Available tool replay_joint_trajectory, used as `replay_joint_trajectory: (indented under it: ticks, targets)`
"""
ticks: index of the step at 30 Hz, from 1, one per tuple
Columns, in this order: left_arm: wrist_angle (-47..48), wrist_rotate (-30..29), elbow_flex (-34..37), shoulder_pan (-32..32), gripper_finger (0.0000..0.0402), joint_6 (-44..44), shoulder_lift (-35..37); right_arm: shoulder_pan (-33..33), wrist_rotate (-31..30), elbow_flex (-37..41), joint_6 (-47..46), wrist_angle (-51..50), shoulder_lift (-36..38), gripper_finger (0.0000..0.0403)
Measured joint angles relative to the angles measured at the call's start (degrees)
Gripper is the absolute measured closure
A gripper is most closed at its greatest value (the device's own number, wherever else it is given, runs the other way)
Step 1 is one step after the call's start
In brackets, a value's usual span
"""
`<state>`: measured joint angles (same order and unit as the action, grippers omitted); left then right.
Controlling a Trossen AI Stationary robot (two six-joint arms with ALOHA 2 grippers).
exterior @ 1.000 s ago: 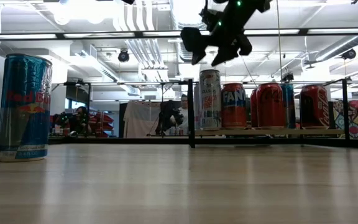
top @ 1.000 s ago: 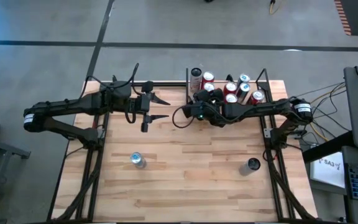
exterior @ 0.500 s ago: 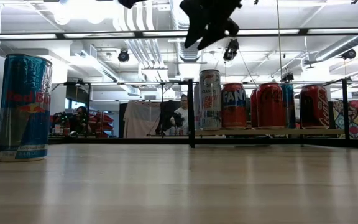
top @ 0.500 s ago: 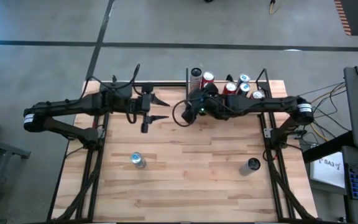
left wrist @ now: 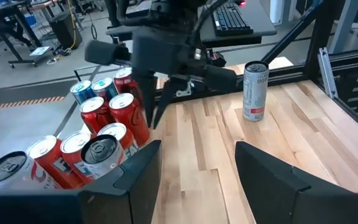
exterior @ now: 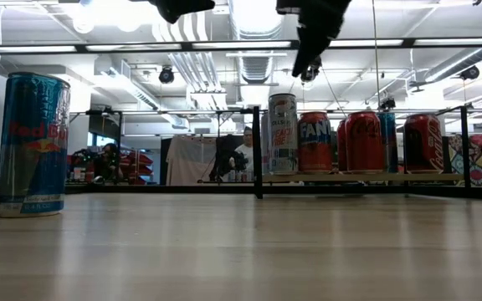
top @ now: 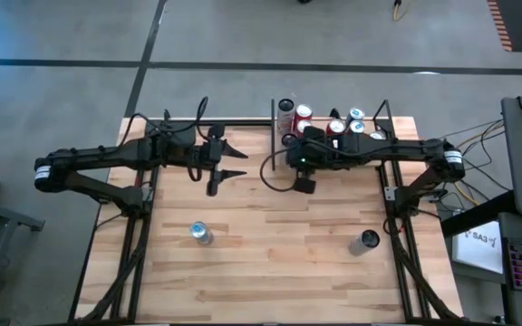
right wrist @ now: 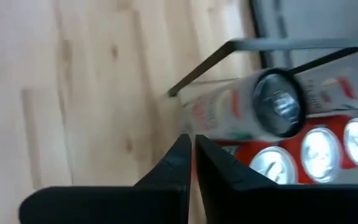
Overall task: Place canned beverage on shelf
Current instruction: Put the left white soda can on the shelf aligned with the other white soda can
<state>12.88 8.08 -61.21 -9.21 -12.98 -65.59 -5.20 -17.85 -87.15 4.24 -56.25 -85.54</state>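
Many cans (top: 344, 129) standing on shelf (top: 386, 116) at bench's far edge, two cans left, right end effector (top: 303, 184) pinched together and empty.

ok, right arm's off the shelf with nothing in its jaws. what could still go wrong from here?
1. The shelf is already crowded with cans, so another can may knock a neighbour, such as the tall silver can at its corner post.
2. The right gripper is shut and empty, and must open before grasping the dark-topped can or the Red Bull can.
3. The left gripper hovers open close by; the arms could clash.
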Motion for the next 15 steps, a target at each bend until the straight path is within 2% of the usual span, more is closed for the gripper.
replay_joint_trajectory:
  ticks: [10, 15]
  targets:
    - [-0.05, 0.0, 0.0, 0.0, 0.0212, 1.53, -2.49, -5.78, 6.01, 2.18, 7.25, 0.17, 0.0, 0.0394]
    - [-0.32, -0.09, 0.0, 0.01, 0.0212, 1.36, -2.9, -9.04, 6.47, 3.62, 10.03, 2.46, 0.0, 0.0394]
